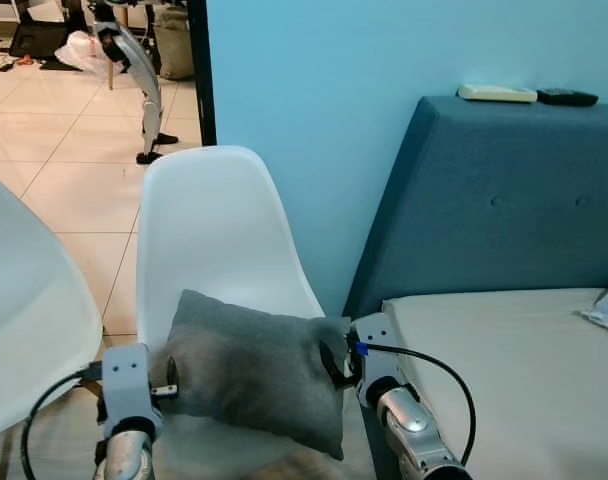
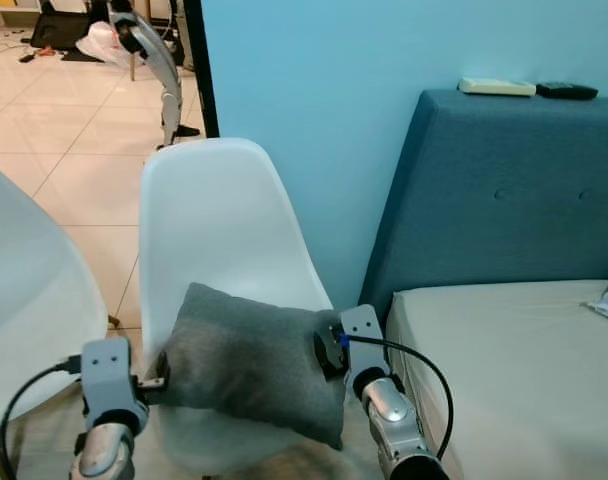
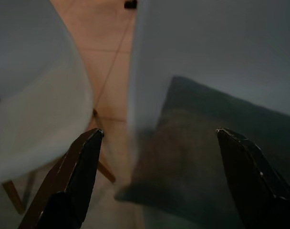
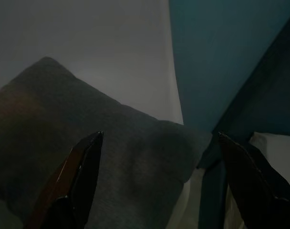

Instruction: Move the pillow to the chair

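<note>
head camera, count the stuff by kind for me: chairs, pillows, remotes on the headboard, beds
white chairs: 2, one under the pillow, one on the robot's left
grey pillow: 1
remotes: 2, one white, one black
bed: 1
total: 6

Bed: my right side holds a bed [image 1: 504, 370] with a pale bare mattress.
Headboard: blue padded headboard [image 1: 504, 210] standing against the light blue wall [image 1: 314, 90].
On the headboard: a white remote [image 1: 496, 93] and a black remote [image 1: 567, 97], side by side on top.
Second chair: another white chair [image 1: 29, 310] on my left.
Floor: pale tiled floor [image 1: 64, 170]; far back, a white bag [image 1: 81, 48] lies on it.
</note>
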Motion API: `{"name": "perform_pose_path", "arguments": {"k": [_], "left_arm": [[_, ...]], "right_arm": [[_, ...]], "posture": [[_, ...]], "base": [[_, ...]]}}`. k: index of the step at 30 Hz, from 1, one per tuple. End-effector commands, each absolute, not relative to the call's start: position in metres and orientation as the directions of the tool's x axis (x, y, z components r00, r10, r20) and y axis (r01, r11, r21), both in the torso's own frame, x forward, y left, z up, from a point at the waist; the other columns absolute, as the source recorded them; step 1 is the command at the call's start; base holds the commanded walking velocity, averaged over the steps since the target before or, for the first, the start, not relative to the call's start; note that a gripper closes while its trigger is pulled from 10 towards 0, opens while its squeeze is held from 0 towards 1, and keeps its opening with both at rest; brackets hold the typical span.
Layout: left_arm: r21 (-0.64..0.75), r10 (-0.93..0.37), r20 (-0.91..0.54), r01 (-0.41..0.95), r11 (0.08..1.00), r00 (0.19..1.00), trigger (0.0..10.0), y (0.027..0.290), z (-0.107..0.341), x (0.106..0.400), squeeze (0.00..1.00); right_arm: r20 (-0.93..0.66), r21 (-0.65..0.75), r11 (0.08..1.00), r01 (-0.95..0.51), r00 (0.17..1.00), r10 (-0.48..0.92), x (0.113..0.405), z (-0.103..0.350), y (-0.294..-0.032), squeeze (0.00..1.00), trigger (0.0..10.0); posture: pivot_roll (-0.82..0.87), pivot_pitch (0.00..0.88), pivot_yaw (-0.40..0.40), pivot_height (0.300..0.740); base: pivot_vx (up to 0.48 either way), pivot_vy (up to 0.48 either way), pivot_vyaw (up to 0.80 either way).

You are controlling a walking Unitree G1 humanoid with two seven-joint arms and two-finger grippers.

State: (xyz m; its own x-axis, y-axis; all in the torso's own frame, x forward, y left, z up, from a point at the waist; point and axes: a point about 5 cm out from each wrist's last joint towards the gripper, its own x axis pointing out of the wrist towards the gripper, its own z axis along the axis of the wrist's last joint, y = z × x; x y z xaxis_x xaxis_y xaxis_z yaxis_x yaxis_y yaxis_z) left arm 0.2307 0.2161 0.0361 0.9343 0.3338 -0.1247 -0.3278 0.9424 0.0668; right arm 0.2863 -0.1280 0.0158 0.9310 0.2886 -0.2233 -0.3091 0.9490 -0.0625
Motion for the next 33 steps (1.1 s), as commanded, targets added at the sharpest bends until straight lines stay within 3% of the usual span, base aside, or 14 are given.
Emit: {"name": "perform_pose_path", "arguments": {"k": [1, 16, 19, 20, 23, 26, 30, 33], "left_arm": [[0.093, 0.363, -0.129, -0.353, 0.931, 0.923, 10.0, 0.224, 0.037, 0.229, 0.00], [0.138, 0.317, -0.150, -0.298, 0.945, 0.936, 10.0, 0.228, 0.041, 0.245, 0.00], [0.203, 0.290, -0.204, -0.250, 0.947, 0.935, 10.0, 0.230, 0.036, 0.251, 0.00], [0.210, 0.291, -0.224, -0.246, 0.946, 0.930, 10.0, 0.230, 0.033, 0.255, 0.00], [0.156, 0.254, -0.289, -0.217, 0.964, 0.923, 10.0, 0.219, 0.026, 0.266, 0.00], [0.134, 0.228, -0.281, -0.197, 0.971, 0.932, 10.0, 0.210, 0.029, 0.274, 0.00], [0.102, 0.251, -0.289, -0.231, 0.968, 0.924, 10.0, 0.204, 0.029, 0.274, 0.00], [0.065, 0.190, -0.416, -0.180, 0.982, 0.889, 10.0, 0.189, 0.012, 0.269, 0.00]], "right_arm": [[-0.233, -0.048, 0.952, -0.303, 0.930, 0.285, 0.287, 0.015, -0.129, 0.00, 10.0], [-0.255, -0.054, 0.969, -0.240, 0.942, 0.219, 0.286, 0.010, -0.132, 0.00, 10.0], [-0.240, -0.039, 0.972, -0.230, 0.947, 0.215, 0.283, 0.011, -0.130, 0.00, 10.0], [-0.210, -0.019, 0.980, -0.197, 0.959, 0.189, 0.284, 0.014, -0.133, 0.00, 10.0], [-0.189, 0.020, 0.997, -0.078, 0.979, 0.081, 0.288, 0.019, -0.146, 0.00, 10.0], [-0.227, 0.026, 0.998, -0.053, 0.972, 0.058, 0.289, 0.016, -0.149, 0.00, 10.0], [-0.305, 0.005, 0.994, -0.109, 0.946, 0.106, 0.288, 0.007, -0.143, 0.00, 10.0], [-0.377, 0.033, 0.982, -0.187, 0.907, 0.186, 0.288, 0.001, -0.133, 0.00, 10.0]], "posture": [[0.11, 0.051, -0.090, 0.740], [0.09, 0.033, 0.001, 0.740], [0.05, 0.015, 0.056, 0.740], [0.02, 0.000, 0.120, 0.740], [0.01, 0.000, 0.101, 0.740], [0.02, 0.003, 0.084, 0.740], [0.02, 0.009, 0.054, 0.740], [0.03, 0.027, 0.010, 0.740]], "base": [[0.000, 0.000, 0.00], [0.000, 0.000, 0.00], [0.000, 0.000, 0.00], [0.000, 0.000, 0.00], [0.000, 0.000, 0.00], [0.000, 0.000, 0.00], [0.000, 0.000, 0.00], [0.000, 0.000, 0.00]]}}
